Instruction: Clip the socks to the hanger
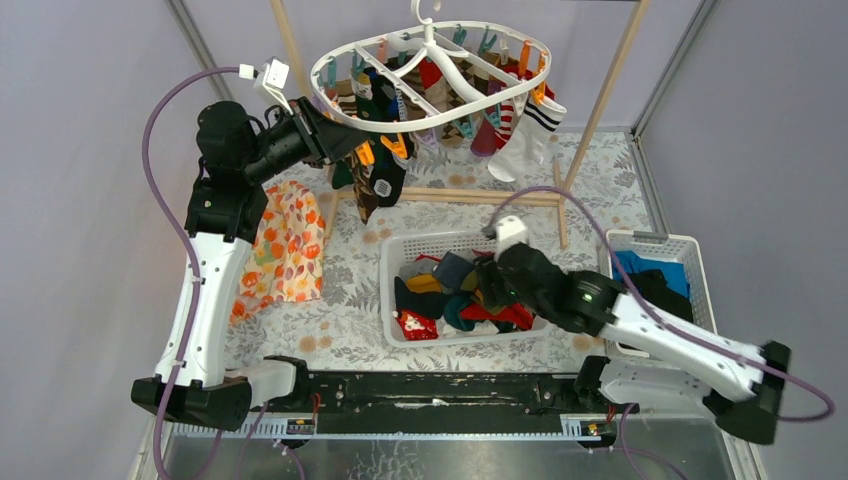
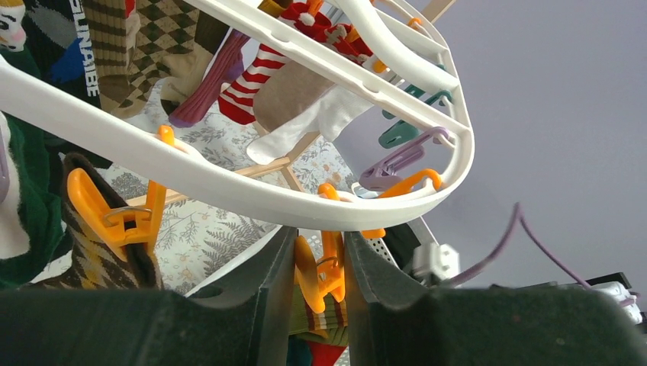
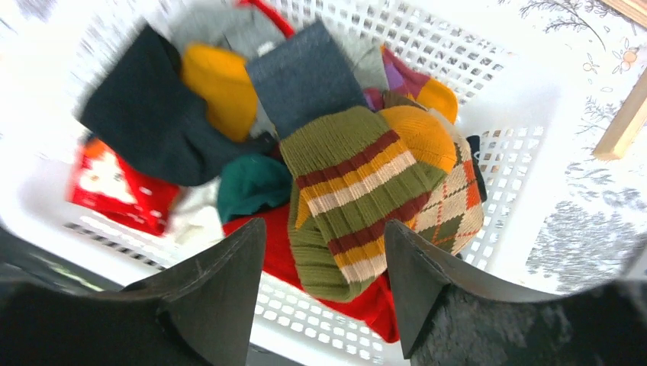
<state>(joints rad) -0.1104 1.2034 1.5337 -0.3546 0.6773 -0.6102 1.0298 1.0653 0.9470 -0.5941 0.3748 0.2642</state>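
The white oval hanger (image 1: 440, 122) hangs at the back with several socks (image 1: 520, 145) clipped under it. Its rim crosses the left wrist view (image 2: 229, 187). My left gripper (image 1: 350, 140) is raised to the hanger's near-left rim. Its jaws (image 2: 320, 240) press both handles of an orange clip (image 2: 320, 267) hanging from the rim. More socks (image 1: 460, 295) lie in a white basket (image 1: 388, 290). My right gripper (image 1: 485, 285) is open and empty just above them. In the right wrist view (image 3: 324, 232) it hangs over an olive striped sock (image 3: 358, 183).
An orange floral cloth (image 1: 285, 245) lies on the table at the left. A second white basket (image 1: 690, 250) with blue and black clothes stands at the right. The pale wooden rack (image 1: 600, 100) stands behind, its base bar (image 1: 450, 195) just beyond the sock basket.
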